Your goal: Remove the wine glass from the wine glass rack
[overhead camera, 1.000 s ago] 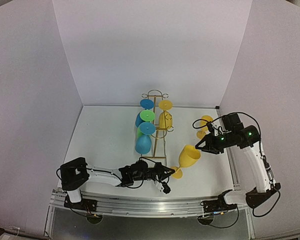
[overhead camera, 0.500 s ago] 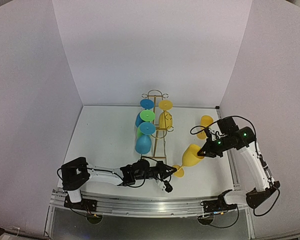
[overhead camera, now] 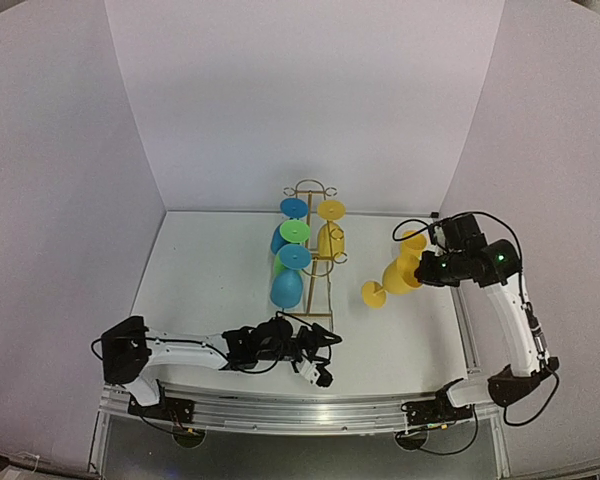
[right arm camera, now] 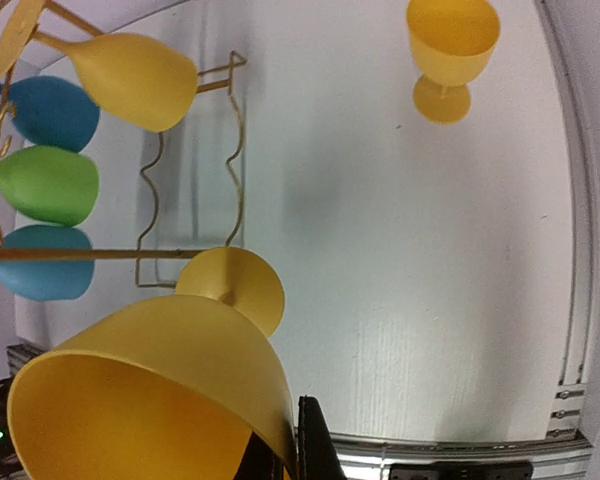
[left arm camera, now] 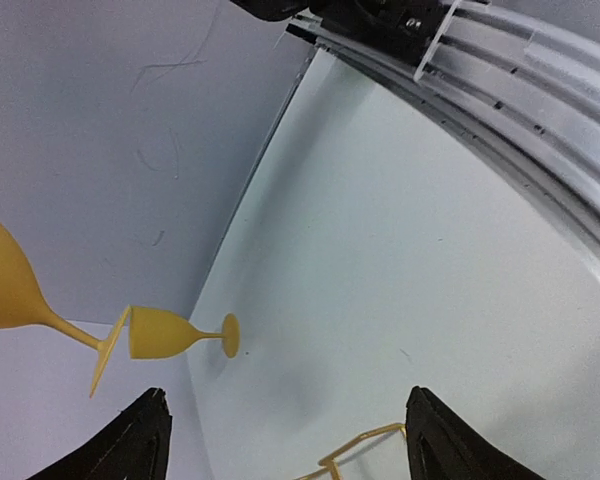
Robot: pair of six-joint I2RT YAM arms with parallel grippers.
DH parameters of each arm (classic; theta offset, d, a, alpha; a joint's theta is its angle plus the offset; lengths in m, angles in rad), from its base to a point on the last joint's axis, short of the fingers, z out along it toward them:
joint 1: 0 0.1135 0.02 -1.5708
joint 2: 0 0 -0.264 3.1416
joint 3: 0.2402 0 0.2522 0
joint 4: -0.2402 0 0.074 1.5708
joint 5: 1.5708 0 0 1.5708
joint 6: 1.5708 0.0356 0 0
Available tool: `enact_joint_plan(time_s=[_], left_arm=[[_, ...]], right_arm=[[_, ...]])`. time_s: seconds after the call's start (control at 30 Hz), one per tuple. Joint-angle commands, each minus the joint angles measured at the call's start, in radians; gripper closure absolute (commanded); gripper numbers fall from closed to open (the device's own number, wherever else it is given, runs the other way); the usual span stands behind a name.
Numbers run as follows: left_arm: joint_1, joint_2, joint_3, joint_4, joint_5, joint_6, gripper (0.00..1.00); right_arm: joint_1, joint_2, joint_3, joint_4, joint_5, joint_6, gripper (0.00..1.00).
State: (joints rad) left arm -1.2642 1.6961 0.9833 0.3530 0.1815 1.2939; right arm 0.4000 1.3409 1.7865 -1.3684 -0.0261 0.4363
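While the right gripper point(overhead camera: 425, 268) pinches its bowl rim, the yellow plastic wine glass point(overhead camera: 395, 275) hangs tilted, apart from the tall gold wire wine glass rack point(overhead camera: 320, 262).
A second ago the left gripper point(left arm camera: 290, 450) held its foot; now spread, it leaves the right arm to carry alone.

It looked like a robotics lab test cell: plain white panels point(overhead camera: 300, 100) walled in a white table point(overhead camera: 210, 270), with a left arm point(overhead camera: 185, 350) and right arm point(overhead camera: 510, 320) bolted to an aluminium rail point(overhead camera: 280, 412).
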Motion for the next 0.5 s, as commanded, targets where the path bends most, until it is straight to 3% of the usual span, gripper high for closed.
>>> enact_joint_plan(time_s=[0.0, 0.17, 0.33, 0.47], left_arm=[[-0.004, -0.168, 0.071, -0.393, 0.096, -0.284, 0.2], [-0.004, -0.262, 0.078, -0.556, 0.148, -0.459, 0.2], [-0.002, -0.317, 0.036, -0.549, 0.132, -0.526, 0.2], [0.011, -0.34, 0.018, -0.53, 0.129, -0.535, 0.19]], right_arm=[[-0.013, 0.095, 0.006, -0.154, 0.307, -0.062, 1.0], [-0.121, 0.119, -0.137, -0.006, 0.334, -0.1, 1.0], [-0.249, 0.11, -0.285, 0.18, 0.283, -0.13, 1.0], [-0.28, 0.154, -0.338, 0.266, 0.239, -0.129, 1.0]])
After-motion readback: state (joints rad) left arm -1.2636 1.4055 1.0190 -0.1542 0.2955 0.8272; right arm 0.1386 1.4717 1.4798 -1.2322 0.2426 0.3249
